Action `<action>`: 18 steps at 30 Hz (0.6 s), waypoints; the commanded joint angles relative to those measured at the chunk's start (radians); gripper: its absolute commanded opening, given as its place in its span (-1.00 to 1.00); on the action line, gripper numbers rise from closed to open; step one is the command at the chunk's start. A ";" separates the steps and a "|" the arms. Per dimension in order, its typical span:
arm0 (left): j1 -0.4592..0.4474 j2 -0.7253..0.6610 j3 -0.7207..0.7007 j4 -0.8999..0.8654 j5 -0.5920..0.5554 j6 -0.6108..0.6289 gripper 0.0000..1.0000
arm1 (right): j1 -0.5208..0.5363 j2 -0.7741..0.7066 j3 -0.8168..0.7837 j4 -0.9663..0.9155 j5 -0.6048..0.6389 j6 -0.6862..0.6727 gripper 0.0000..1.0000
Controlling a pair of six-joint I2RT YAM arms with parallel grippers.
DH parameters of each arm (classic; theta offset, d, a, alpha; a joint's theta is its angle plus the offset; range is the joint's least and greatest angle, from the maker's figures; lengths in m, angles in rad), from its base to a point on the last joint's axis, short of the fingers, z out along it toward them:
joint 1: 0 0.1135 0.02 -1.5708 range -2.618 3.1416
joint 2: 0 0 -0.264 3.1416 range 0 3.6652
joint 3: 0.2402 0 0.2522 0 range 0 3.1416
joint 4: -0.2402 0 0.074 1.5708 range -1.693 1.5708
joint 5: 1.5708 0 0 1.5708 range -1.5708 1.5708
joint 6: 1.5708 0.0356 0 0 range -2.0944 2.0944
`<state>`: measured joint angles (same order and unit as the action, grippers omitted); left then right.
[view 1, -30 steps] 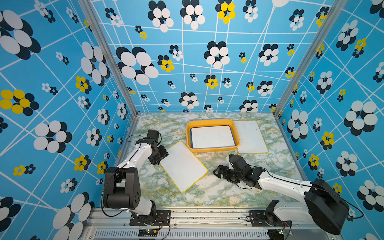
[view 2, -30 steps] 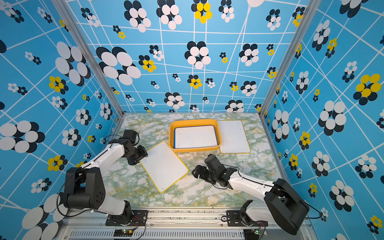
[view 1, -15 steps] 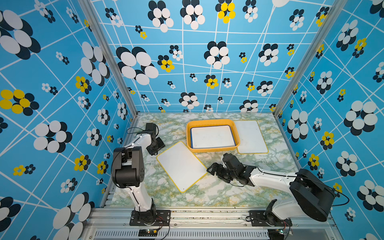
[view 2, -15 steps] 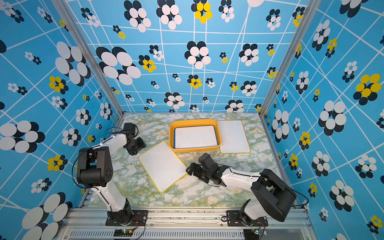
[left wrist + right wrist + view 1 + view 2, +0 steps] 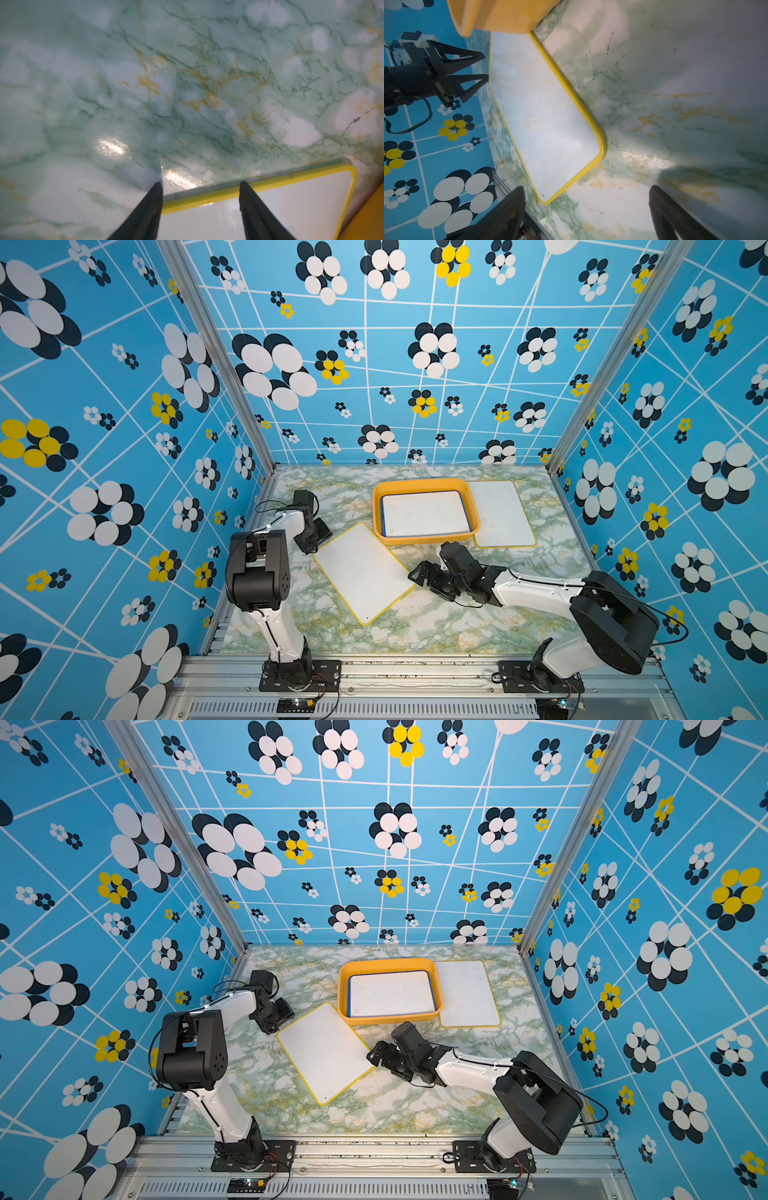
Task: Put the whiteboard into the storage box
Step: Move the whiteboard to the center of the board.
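Observation:
A yellow-rimmed whiteboard [image 5: 361, 570] [image 5: 326, 1050] lies flat and askew on the marble table, its far corner touching the orange-yellow storage box [image 5: 428, 540] [image 5: 390, 1020]. Inside the box lies a blue-rimmed whiteboard [image 5: 424, 514]. Another yellow-rimmed whiteboard [image 5: 500, 514] rests flat just right of the box. My left gripper [image 5: 321, 540] [image 5: 200, 184] is open at the askew board's far left edge [image 5: 224, 192], one finger over the table and one over the board. My right gripper [image 5: 415, 576] [image 5: 586, 188] stands wide open beside the board's right corner [image 5: 600, 145], holding nothing.
Patterned blue walls [image 5: 124, 489] enclose the table on three sides, close behind the left arm. An aluminium rail [image 5: 374, 668] runs along the front edge. Bare marble [image 5: 436, 626] lies between the askew board and the rail.
My right gripper has slid left, up to the askew board's right corner. The left arm's elbow has risen and its gripper has shifted toward the board's far left corner. The boards have not moved.

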<state>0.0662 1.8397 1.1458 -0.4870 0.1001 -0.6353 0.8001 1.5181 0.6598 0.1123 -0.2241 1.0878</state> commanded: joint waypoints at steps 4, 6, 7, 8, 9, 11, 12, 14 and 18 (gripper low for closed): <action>0.009 -0.015 -0.093 0.002 0.066 -0.053 0.22 | 0.005 0.033 0.020 0.002 -0.053 -0.020 0.91; 0.006 -0.036 -0.119 -0.001 0.090 -0.074 0.22 | 0.007 0.045 0.017 0.016 -0.062 -0.009 0.91; 0.003 -0.048 -0.131 -0.006 0.099 -0.088 0.22 | 0.010 0.054 0.013 0.034 -0.070 -0.001 0.91; -0.002 -0.063 -0.152 -0.007 0.110 -0.104 0.22 | 0.012 0.064 0.009 0.055 -0.084 0.006 0.91; -0.011 -0.080 -0.173 -0.003 0.118 -0.115 0.22 | 0.014 0.078 0.009 0.067 -0.096 0.010 0.91; -0.032 -0.107 -0.203 -0.007 0.119 -0.124 0.22 | 0.014 0.094 0.012 0.073 -0.110 0.013 0.91; -0.042 -0.119 -0.212 -0.018 0.116 -0.125 0.22 | 0.014 0.100 0.012 0.077 -0.115 0.014 0.91; -0.058 -0.139 -0.229 -0.039 0.110 -0.128 0.23 | 0.014 0.103 0.012 0.077 -0.118 0.015 0.91; -0.079 -0.190 -0.271 -0.064 0.126 -0.138 0.23 | 0.013 0.077 -0.009 0.046 -0.089 0.021 0.91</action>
<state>0.0067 1.6661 0.9321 -0.4347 0.1802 -0.7441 0.8059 1.5944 0.6724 0.2176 -0.3271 1.0943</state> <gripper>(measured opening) 0.614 0.957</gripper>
